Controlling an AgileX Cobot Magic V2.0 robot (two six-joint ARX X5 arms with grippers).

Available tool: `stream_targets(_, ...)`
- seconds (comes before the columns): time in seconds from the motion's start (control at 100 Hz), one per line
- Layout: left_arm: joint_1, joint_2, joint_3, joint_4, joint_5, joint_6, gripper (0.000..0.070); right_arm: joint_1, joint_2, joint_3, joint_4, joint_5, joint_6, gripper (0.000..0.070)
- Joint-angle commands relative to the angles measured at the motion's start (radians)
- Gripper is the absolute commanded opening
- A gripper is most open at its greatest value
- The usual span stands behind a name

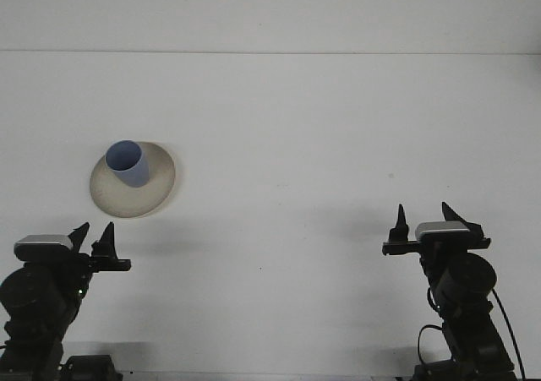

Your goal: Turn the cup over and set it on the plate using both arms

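- Plate [157,197]: beige, on table [296,127], left of centre.
- Cup [127,163]: blue, mouth up, standing on plate.
- Left gripper [93,238]: fingers apart, holding nothing, near plate.
- Right gripper [423,218]: fingers apart, holding nothing, well apart from plate.

No readable text, no labels, no brands, no numbers, no signs anywhere in view

Your left gripper [93,233] sits low at the near left corner, its arm folded beneath it, the wrist camera housing on top. Its two jaws point upward with a narrow gap between them, holding nothing. Your right gripper [423,218] rests low at the near right in a matching pose, arm folded below, jaws upright and spread wider apart, also empty. Both arms are well apart from each other.
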Motion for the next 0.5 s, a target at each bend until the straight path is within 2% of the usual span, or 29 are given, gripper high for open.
stream_targets(0.0,-0.002,-0.040,-0.043,0.074,0.008,-0.002,0.0324,0.002,0.002,0.002,0.013,0.000,-0.011,0.0531)
stream_targets(0.05,-0.003,-0.070,-0.071,0.118,0.011,0.000,0.0399,0.002,0.002,0.002,0.013,0.000,-0.011,0.0531)
stream_targets(0.11,-0.003,-0.077,-0.077,0.132,0.011,0.003,0.0432,0.002,0.002,0.002,0.013,0.000,-0.011,0.0531)
stream_targets(0.24,-0.003,-0.038,-0.078,0.106,0.011,0.029,0.0434,0.002,0.002,0.002,0.013,0.000,-0.011,0.0531)
stream_targets(0.49,-0.003,-0.036,-0.077,0.141,0.019,0.026,0.0420,0.002,0.002,0.002,0.013,0.000,-0.011,0.0519)
